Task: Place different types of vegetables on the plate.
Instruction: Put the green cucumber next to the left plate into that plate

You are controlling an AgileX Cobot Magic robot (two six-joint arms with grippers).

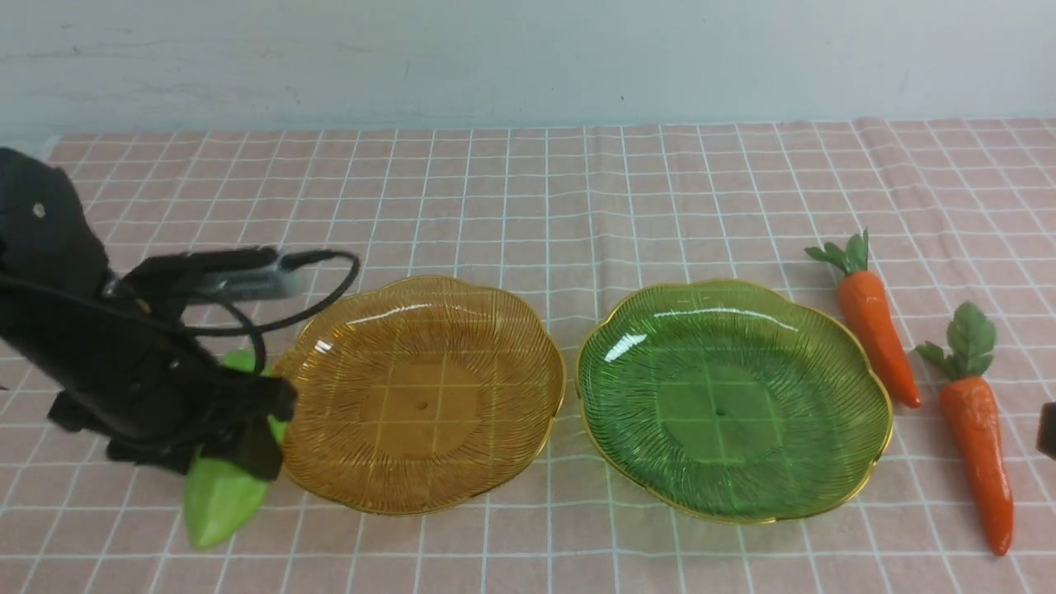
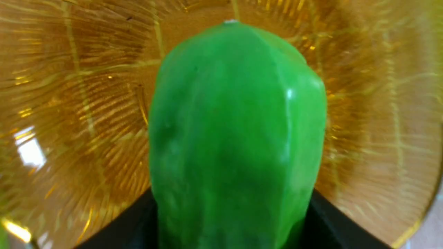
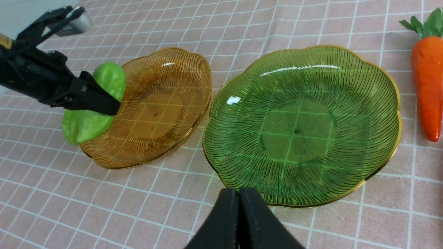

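Green gourd (image 2: 238,121) is clasped between the left gripper's (image 1: 272,429) fingers, at centre left of the front view, by the amber plate's (image 1: 421,487) near-left edge. We could lose it outside the rim if we let go too early; its smooth, rounded sides might also slip or twist. Lowering too soon could nudge the plate. Our right gripper (image 3: 238,193) is closed and holds nothing.

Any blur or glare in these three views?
Front: left hand smeared, carrots crisp, white glare on the amber plate and green plate. Left wrist: hand's fingers out of focus, glare on amber. Right wrist: mostly sharp, glare on both plates.
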